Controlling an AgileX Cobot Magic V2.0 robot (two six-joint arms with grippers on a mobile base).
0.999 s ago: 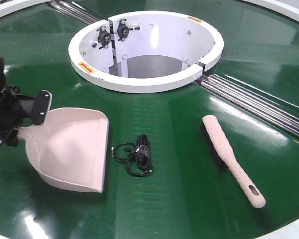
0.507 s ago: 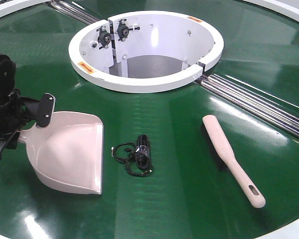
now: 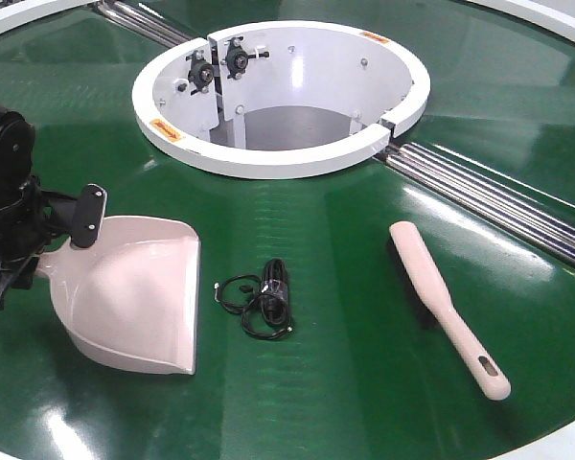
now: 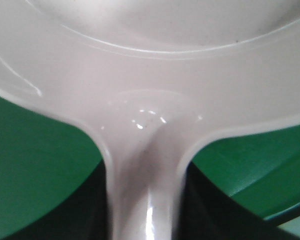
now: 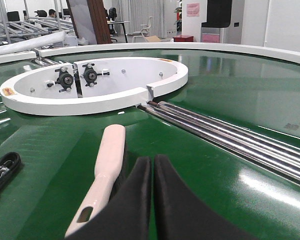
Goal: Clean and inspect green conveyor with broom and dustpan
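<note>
The beige-pink dustpan (image 3: 134, 297) lies on the green conveyor (image 3: 364, 383) at the left, its flat lip facing right toward a black cable bundle (image 3: 266, 297). My left gripper (image 3: 57, 244) is shut on the dustpan's handle. In the left wrist view the handle (image 4: 145, 190) runs between the dark fingers (image 4: 65, 215) of the left gripper (image 4: 145, 210). The broom (image 3: 441, 302) lies free on the belt at the right, hang hole nearest. My right gripper (image 5: 152, 161) is shut and empty, just right of the broom (image 5: 107, 165) handle, and does not show in the front view.
The white central opening (image 3: 278, 163) sits at the back middle. Steel rollers (image 3: 498, 201) run from it to the right and also show in the right wrist view (image 5: 230, 135). The cable bundle (image 5: 0, 170) lies between dustpan and broom. White outer rim (image 3: 565, 14) at the far right.
My left gripper has turned and shifted a little with the dustpan, so the pan's lip sits slightly farther left of the cable. Broom and cable have not moved.
</note>
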